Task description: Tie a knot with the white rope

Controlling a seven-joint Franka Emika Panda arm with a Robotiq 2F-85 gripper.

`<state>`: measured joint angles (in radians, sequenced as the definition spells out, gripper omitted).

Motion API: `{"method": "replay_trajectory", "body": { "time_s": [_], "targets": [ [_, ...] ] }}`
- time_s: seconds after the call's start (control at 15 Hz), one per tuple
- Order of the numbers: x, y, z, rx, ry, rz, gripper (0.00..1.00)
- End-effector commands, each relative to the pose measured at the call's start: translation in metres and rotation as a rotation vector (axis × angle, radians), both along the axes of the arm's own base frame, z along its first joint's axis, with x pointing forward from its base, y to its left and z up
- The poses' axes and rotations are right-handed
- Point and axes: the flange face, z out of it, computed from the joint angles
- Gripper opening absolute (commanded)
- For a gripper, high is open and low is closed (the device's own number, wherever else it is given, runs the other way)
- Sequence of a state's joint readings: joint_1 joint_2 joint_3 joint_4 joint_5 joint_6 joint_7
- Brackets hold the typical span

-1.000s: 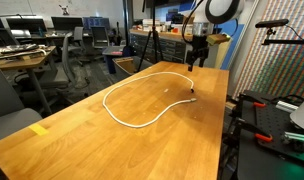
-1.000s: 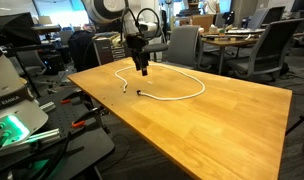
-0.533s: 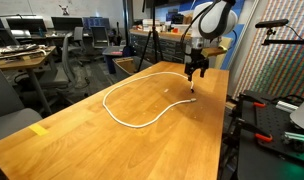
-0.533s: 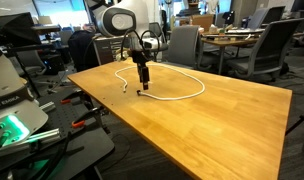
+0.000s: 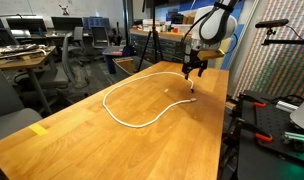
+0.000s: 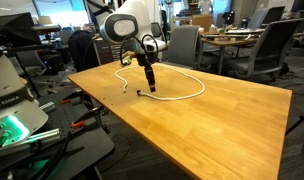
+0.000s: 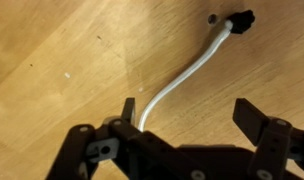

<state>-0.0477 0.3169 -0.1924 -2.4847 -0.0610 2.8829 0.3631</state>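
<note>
Moving room: bare table (image 5: 87,150) lay wide open around the rope (image 5: 132,122).
Rope: lay in one big loop; its dark tip (image 7: 240,18) sat away from the table edges.
Claw (image 7: 187,110): spread wide, over that end, a finger each side.
Around: chairs (image 6: 182,45) stood past the table.

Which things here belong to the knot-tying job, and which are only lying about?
For the job: long thin white rope; open black gripper over its end.
Lying about: small yellow tape piece on the wooden table; grey office chairs behind.
</note>
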Motion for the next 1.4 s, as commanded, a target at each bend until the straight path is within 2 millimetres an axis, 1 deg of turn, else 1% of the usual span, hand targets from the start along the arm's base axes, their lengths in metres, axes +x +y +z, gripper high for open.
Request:
{"method": "replay_trajectory", "body": {
  "time_s": [0.0,0.07,0.13,0.2,0.27,0.4,0.47,0.53,0.67,0.73,0.87,0.93,1.07,1.13,1.2,1.27,1.33],
  "targets": [
    [0.005,-0.004,-0.020,0.008,-0.067,-0.095,1.00],
    [0.004,-0.006,-0.025,-0.001,-0.083,-0.101,1.00],
    [0.003,-0.007,-0.031,-0.002,-0.083,-0.112,0.91],
    [0.002,-0.008,-0.036,0.002,-0.081,-0.124,0.77],
    [-0.001,-0.010,-0.042,0.003,-0.070,-0.139,0.66],
    [-0.006,-0.012,-0.052,0.006,-0.049,-0.161,0.51],
    [-0.008,-0.014,-0.054,0.004,-0.051,-0.171,0.42],
    [-0.009,-0.015,-0.053,0.007,-0.050,-0.181,0.37],
    [-0.011,-0.017,-0.051,0.013,-0.055,-0.197,0.23],
    [-0.012,-0.017,-0.050,0.015,-0.061,-0.202,0.14],
    [-0.011,-0.016,-0.050,0.022,-0.064,-0.214,0.01],
    [-0.010,-0.016,-0.050,0.026,-0.065,-0.217,0.01],
    [-0.007,-0.011,-0.045,0.040,-0.072,-0.204,0.05],
    [-0.001,0.005,-0.028,0.057,-0.062,-0.148,0.05],
    [0.001,0.020,-0.018,0.062,-0.038,-0.066,0.05],
    [0.001,0.047,0.000,0.052,-0.033,-0.008,0.06],
    [0.004,0.060,0.007,0.045,-0.033,0.049,0.06]
  ]
}}
